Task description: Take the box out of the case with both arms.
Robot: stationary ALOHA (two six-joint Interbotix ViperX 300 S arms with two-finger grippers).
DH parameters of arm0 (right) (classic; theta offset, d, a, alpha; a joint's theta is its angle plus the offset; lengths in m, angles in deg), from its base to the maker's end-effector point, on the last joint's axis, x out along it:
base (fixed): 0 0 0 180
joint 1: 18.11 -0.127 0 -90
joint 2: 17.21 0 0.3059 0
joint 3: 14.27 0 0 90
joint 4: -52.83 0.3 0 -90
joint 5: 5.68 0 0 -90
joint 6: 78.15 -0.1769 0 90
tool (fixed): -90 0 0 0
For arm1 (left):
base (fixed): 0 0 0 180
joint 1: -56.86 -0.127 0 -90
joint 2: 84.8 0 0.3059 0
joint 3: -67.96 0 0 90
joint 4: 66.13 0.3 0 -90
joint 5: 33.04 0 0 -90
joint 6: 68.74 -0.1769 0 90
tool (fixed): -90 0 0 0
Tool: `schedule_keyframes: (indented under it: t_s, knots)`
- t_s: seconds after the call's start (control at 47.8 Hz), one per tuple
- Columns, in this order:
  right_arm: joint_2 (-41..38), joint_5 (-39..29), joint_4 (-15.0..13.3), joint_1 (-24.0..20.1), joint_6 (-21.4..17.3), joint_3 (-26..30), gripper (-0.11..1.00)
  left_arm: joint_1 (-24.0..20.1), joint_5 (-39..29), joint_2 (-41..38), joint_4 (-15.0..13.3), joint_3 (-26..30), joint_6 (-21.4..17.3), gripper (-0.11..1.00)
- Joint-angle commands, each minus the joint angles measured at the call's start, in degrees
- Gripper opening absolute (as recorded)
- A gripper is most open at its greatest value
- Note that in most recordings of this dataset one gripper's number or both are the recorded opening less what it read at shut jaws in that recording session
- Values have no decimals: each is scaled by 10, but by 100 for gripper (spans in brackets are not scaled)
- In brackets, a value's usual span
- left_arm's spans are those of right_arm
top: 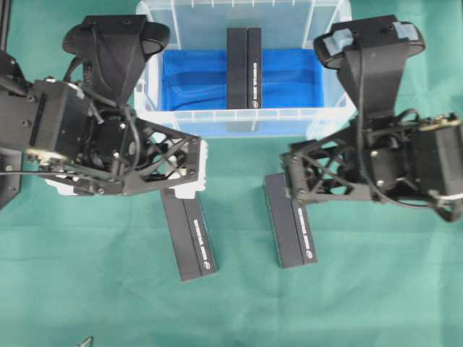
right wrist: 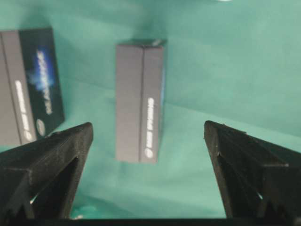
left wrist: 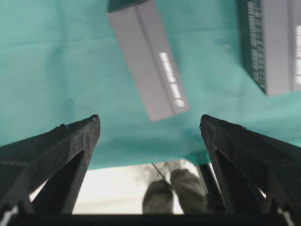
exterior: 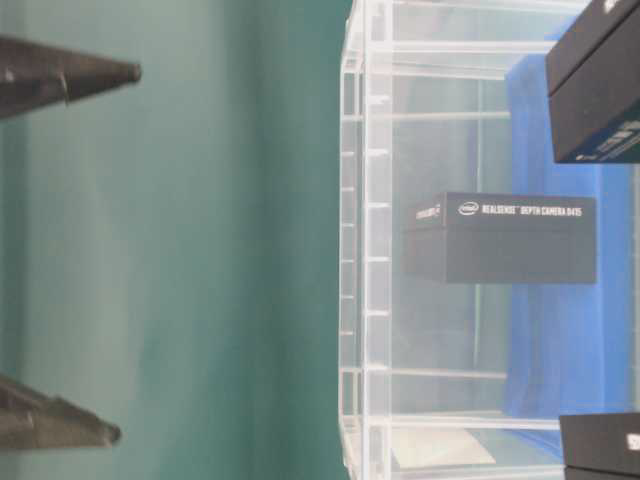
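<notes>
While both grippers hang wide open and empty over the green cloth [top: 231,303], the box [top: 244,66] I want stands on edge on the blue sheet inside the case [top: 329,116]. My left gripper [left wrist: 149,123] and right gripper [right wrist: 148,129] are both outside the case. I judge the risk is a lopsided squeeze tipping the narrow box, or a finger clipping the case rim. 2 similar boxes lie on the cloth: one [top: 189,237] under the left arm, another [top: 289,223] under the right, easy to mistake for the target.
</notes>
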Motion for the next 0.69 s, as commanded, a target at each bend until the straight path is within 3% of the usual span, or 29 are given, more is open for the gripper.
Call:
schedule_keyframes:
  t_s: [0.0, 0.355, 0.669]
  knots:
    - [34, -2, 10, -2, -2, -12, 94, 10, -9, 33, 0, -11, 3, 91]
    - [136, -4, 21, -8, -18, -120, 93, 33, -11, 130, -3, -132, 40, 91]
    - [208, -50, 20, -14, -23, -173, 93, 55, -6, 225, -4, -235, 93, 91]
